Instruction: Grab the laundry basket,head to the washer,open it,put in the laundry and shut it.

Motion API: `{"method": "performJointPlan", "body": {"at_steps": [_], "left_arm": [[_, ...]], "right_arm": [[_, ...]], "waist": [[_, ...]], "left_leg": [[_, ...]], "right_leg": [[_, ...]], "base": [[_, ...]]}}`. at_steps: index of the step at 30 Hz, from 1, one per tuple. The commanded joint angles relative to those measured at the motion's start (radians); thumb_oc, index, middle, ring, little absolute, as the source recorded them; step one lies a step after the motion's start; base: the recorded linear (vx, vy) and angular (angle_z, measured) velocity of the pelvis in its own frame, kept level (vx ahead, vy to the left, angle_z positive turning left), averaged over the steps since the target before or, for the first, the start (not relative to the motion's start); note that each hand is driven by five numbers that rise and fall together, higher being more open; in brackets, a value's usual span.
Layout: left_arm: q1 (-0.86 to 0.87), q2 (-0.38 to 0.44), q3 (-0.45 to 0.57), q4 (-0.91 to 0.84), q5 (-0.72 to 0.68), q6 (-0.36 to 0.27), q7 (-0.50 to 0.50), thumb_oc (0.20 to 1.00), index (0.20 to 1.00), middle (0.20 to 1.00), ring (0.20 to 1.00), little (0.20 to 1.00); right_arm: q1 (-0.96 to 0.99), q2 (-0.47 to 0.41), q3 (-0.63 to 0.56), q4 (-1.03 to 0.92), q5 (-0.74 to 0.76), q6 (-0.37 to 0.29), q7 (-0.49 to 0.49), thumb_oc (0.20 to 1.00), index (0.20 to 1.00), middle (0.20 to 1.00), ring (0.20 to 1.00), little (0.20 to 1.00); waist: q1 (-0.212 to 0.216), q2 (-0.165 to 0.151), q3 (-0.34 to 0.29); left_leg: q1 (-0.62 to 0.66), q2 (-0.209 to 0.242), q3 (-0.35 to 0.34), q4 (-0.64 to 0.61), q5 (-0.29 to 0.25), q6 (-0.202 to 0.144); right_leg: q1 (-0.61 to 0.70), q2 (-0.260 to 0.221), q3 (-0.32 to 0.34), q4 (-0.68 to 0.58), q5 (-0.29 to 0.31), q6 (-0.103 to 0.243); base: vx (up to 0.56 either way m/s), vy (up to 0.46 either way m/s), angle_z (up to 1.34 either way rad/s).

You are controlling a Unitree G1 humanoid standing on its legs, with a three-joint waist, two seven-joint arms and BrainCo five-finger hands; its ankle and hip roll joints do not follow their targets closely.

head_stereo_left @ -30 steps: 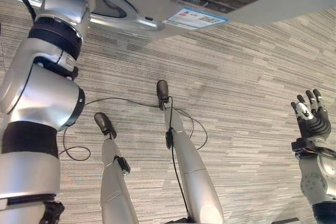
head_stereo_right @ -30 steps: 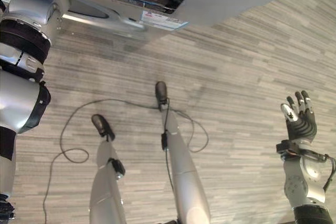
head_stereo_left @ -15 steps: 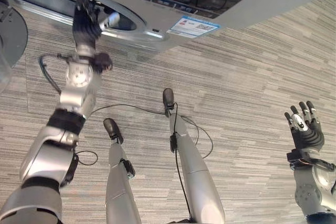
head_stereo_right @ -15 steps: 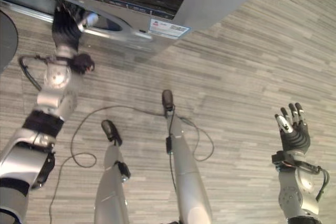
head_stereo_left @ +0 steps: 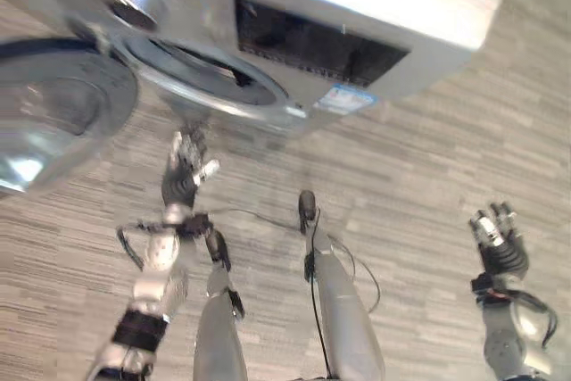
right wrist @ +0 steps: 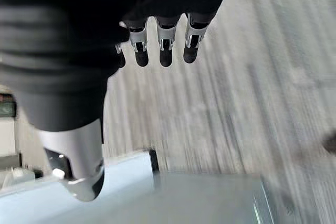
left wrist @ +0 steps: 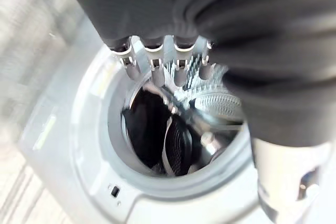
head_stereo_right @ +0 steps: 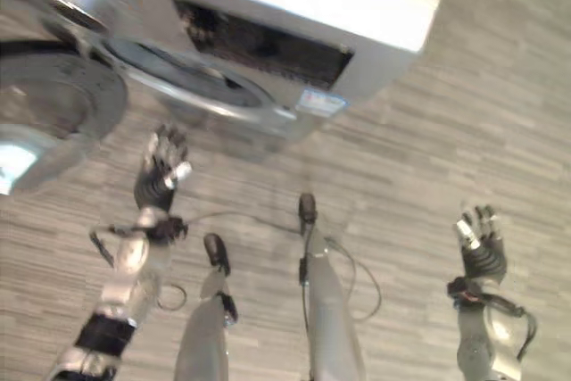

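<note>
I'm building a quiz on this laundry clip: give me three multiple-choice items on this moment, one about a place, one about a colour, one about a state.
1. Where is the left hand?
A. inside the drum
B. in front of the washer, below its round opening
C. flat on the floor

2. What colour is the laundry in the drum?
A. dark
B. yellow
C. pink

3. What state is the washer door in?
A. latched shut
C. taken off and lying on the floor
B. swung open

Answers: 1 B, the eye views show it raised before the opening; 2 A, the left wrist view shows dark cloth inside; 3 B, the door stands swung aside.
</note>
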Motion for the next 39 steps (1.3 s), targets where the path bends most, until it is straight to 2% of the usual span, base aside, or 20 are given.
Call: {"method": "performJointPlan", "body": {"at_steps": [1, 3, 5, 6, 9, 17, 22, 24, 25, 27, 28, 30, 31, 32, 33, 35, 36, 37, 39], "left_arm": [[0.005, 0.042, 0.016, -0.049, -0.046, -0.032, -0.057, 1.0, 1.0, 1.0, 1.0, 1.0], [0.041, 0.029, 0.022, -0.044, -0.076, -0.023, -0.062, 1.0, 1.0, 1.0, 1.0, 1.0], [0.13, 0.028, 0.031, -0.044, -0.09, -0.01, -0.083, 1.0, 1.0, 1.0, 1.0, 1.0], [0.164, 0.029, 0.044, -0.04, -0.091, 0.001, -0.084, 1.0, 1.0, 1.0, 1.0, 1.0], [0.191, 0.014, 0.059, -0.039, -0.103, 0.0, -0.082, 1.0, 1.0, 1.0, 1.0, 1.0], [0.247, -0.102, 0.132, 0.028, -0.124, -0.004, -0.034, 1.0, 1.0, 1.0, 1.0, 1.0], [0.25, -0.155, 0.129, 0.039, -0.131, -0.004, -0.021, 1.0, 1.0, 1.0, 1.0, 1.0], [0.251, -0.157, 0.128, 0.033, -0.12, 0.001, -0.017, 1.0, 1.0, 1.0, 1.0, 1.0], [0.251, -0.157, 0.128, 0.033, -0.12, 0.001, -0.017, 1.0, 1.0, 1.0, 1.0, 1.0], [0.25, -0.153, 0.127, 0.021, -0.106, 0.002, -0.023, 1.0, 1.0, 1.0, 1.0, 1.0], [0.25, -0.153, 0.127, 0.021, -0.106, 0.002, -0.023, 1.0, 1.0, 1.0, 1.0, 1.0], [0.239, -0.146, 0.123, 0.02, -0.108, 0.004, -0.022, 1.0, 1.0, 1.0, 1.0, 1.0], [0.239, -0.146, 0.123, 0.02, -0.108, 0.004, -0.022, 1.0, 1.0, 1.0, 1.0, 1.0], [0.238, -0.141, 0.118, 0.022, -0.103, 0.009, -0.026, 1.0, 1.0, 1.0, 1.0, 1.0], [0.234, -0.127, 0.11, 0.013, -0.092, 0.018, -0.026, 1.0, 1.0, 1.0, 1.0, 1.0], [0.228, -0.118, 0.115, 0.012, -0.08, 0.018, -0.019, 1.0, 1.0, 1.0, 1.0, 1.0], [0.223, -0.113, 0.118, 0.011, -0.075, 0.016, -0.014, 1.0, 1.0, 1.0, 1.0, 1.0], [0.217, -0.109, 0.126, 0.009, -0.079, 0.02, -0.007, 1.0, 1.0, 1.0, 1.0, 1.0], [0.219, -0.109, 0.14, 0.003, -0.089, 0.017, 0.0, 1.0, 1.0, 1.0, 1.0, 1.0]], "right_arm": [[0.062, -0.02, -0.028, -0.028, -0.028, -0.009, 0.003, 1.0, 1.0, 1.0, 1.0, 1.0], [0.068, -0.01, -0.023, -0.022, -0.027, -0.003, 0.005, 1.0, 1.0, 1.0, 1.0, 1.0], [0.068, 0.013, 0.0, -0.005, -0.056, 0.011, -0.001, 1.0, 1.0, 1.0, 1.0, 1.0], [0.06, 0.026, 0.011, 0.013, -0.061, 0.023, -0.007, 1.0, 1.0, 1.0, 1.0, 1.0], [0.048, 0.047, 0.025, 0.021, -0.065, 0.029, -0.01, 1.0, 1.0, 1.0, 1.0, 1.0], [0.009, 0.123, 0.034, 0.036, -0.097, 0.042, -0.051, 1.0, 1.0, 1.0, 1.0, 1.0], [-0.02, 0.143, 0.04, -0.001, -0.133, 0.027, -0.095, 1.0, 1.0, 1.0, 1.0, 1.0], [-0.031, 0.141, 0.047, -0.032, -0.152, 0.024, -0.109, 1.0, 1.0, 1.0, 1.0, 1.0], [-0.031, 0.141, 0.047, -0.032, -0.152, 0.024, -0.109, 1.0, 1.0, 1.0, 1.0, 1.0], [-0.054, 0.139, 0.052, -0.065, -0.174, 0.014, -0.121, 1.0, 1.0, 1.0, 1.0, 1.0], [-0.054, 0.14, 0.052, -0.065, -0.175, 0.015, -0.121, 1.0, 1.0, 1.0, 1.0, 1.0], [-0.071, 0.145, 0.033, -0.106, -0.206, 0.002, -0.149, 1.0, 1.0, 1.0, 1.0, 1.0], [-0.071, 0.145, 0.033, -0.107, -0.206, 0.002, -0.15, 1.0, 1.0, 1.0, 1.0, 1.0], [-0.08, 0.143, 0.021, -0.12, -0.207, -0.003, -0.161, 1.0, 1.0, 1.0, 1.0, 1.0], [-0.102, 0.136, 0.002, -0.161, -0.217, -0.014, -0.18, 1.0, 1.0, 1.0, 1.0, 1.0], [-0.124, 0.136, -0.007, -0.185, -0.225, -0.027, -0.196, 1.0, 1.0, 1.0, 1.0, 1.0], [-0.151, 0.136, -0.012, -0.202, -0.23, -0.038, -0.209, 1.0, 1.0, 1.0, 1.0, 1.0], [-0.19, 0.136, -0.02, -0.243, -0.249, -0.053, -0.237, 1.0, 1.0, 1.0, 1.0, 1.0], [-0.224, 0.127, -0.035, -0.316, -0.315, -0.079, -0.296, 1.0, 1.0, 1.0, 1.0, 1.0]], "waist": [[-0.019, -0.023, -0.005], [-0.01, -0.02, -0.01], [0.01, -0.014, -0.026], [0.023, -0.013, -0.044], [0.036, -0.006, -0.057], [0.079, -0.004, -0.17], [0.1, -0.016, -0.22], [0.112, -0.025, -0.228], [0.112, -0.025, -0.227], [0.13, -0.03, -0.232], [0.131, -0.031, -0.231], [0.137, -0.028, -0.239], [0.138, -0.029, -0.24], [0.134, -0.025, -0.24], [0.118, -0.015, -0.219], [0.116, -0.009, -0.207], [0.12, -0.005, -0.199], [0.125, 0.001, -0.191], [0.13, 0.012, -0.19]], "left_leg": [[0.039, 0.002, -0.04, 0.099, -0.135, 0.016], [0.074, 0.003, -0.039, 0.092, -0.136, 0.017], [0.168, 0.013, -0.044, 0.071, -0.134, 0.022], [0.213, 0.009, -0.044, 0.052, -0.113, 0.029], [0.264, 0.014, -0.047, 0.04, -0.109, 0.031], [0.476, 0.019, -0.068, -0.062, -0.084, 0.036], [0.546, 0.007, -0.067, -0.067, -0.104, 0.039], [0.564, -0.007, -0.068, -0.04, -0.14, 0.05], [0.564, -0.007, -0.068, -0.04, -0.14, 0.05], [0.573, -0.034, -0.067, 0.012, -0.195, 0.078], [0.573, -0.035, -0.066, 0.015, -0.196, 0.078], [0.576, -0.082, -0.08, 0.029, -0.222, 0.115], [0.574, -0.083, -0.079, 0.03, -0.222, 0.116], [0.578, -0.095, -0.086, 0.027, -0.224, 0.128], [0.577, -0.105, -0.099, 0.035, -0.23, 0.155], [0.574, -0.109, -0.096, 0.044, -0.239, 0.166], [0.573, -0.11, -0.085, 0.052, -0.246, 0.171], [0.589, -0.112, -0.07, 0.047, -0.251, 0.17], [0.611, -0.105, -0.055, 0.033, -0.247, 0.162]], "right_leg": [[0.145, 0.006, 0.004, -0.029, -0.121, 0.005], [0.178, 0.002, -0.002, -0.029, -0.124, 0.008], [0.265, -0.004, -0.021, -0.022, -0.143, 0.01], [0.312, -0.012, -0.032, -0.028, -0.138, 0.005], [0.359, -0.013, -0.044, -0.024, -0.151, 0.009], [0.571, -0.012, -0.075, -0.06, -0.182, 0.03], [0.676, -0.026, -0.085, -0.132, -0.169, 0.043], [0.711, -0.042, -0.078, -0.151, -0.16, 0.051], [0.711, -0.042, -0.078, -0.151, -0.16, 0.051], [0.725, -0.072, -0.058, -0.156, -0.145, 0.068], [0.725, -0.073, -0.057, -0.156, -0.145, 0.068], [0.696, -0.113, -0.031, -0.102, -0.119, 0.093], [0.692, -0.114, -0.029, -0.098, -0.121, 0.093], [0.673, -0.117, -0.011, -0.047, -0.131, 0.089], [0.603, -0.101, 0.045, 0.107, -0.111, 0.077], [0.554, -0.09, 0.058, 0.171, -0.111, 0.074], [0.53, -0.09, 0.037, 0.194, -0.113, 0.075], [0.498, -0.085, -0.033, 0.167, -0.115, 0.073], [0.493, -0.077, -0.125, 0.102, -0.129, 0.069]], "base": [[0.04, 0.073, 0.07], [0.03, 0.046, 0.06], [0.06, 0.07, 0.12], [0.05, 0.07, 0.1], [0.02, 0.048, -0.01], [0.07, 0.028, 0.13], [0.08, 0.046, 0.07], [0.05, 0.06, 0.05], [0.04, 0.082, -0.06], [0.04, 0.151, -0.14], [0.02, 0.192, -0.26], [0.02, 0.24, -0.19], [0.02, 0.241, -0.16], [-0.01, 0.215, -0.28], [-0.02, 0.212, -0.27], [-0.03, 0.127, -0.1], [0.02, 0.087, -0.18], [0.06, 0.025, -0.37], [0.11, -0.034, -0.49]]}}
